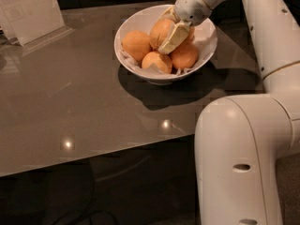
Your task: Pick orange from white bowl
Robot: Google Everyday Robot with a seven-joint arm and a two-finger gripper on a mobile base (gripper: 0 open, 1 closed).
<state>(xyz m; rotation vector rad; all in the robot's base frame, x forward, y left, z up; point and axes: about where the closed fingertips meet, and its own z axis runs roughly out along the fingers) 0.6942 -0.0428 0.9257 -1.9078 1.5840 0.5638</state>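
The white bowl (206, 48) stands on the far side of the dark table, lined with crumpled white paper. It holds several oranges. The orange (158, 31), the largest and palest, sits at the top of the pile. My gripper (166, 33) reaches down into the bowl from the upper right. Its cream finger (173, 36) lies flat against the orange's right side; the other finger is mostly hidden behind the orange. The fingers are closed on the orange, which still rests among the others.
Four smaller, brighter oranges (136, 44) (156, 61) (184, 55) lie around it in the bowl. A white sign stand (30, 11) is at the table's far left. My white arm and body (243, 158) fill the right foreground.
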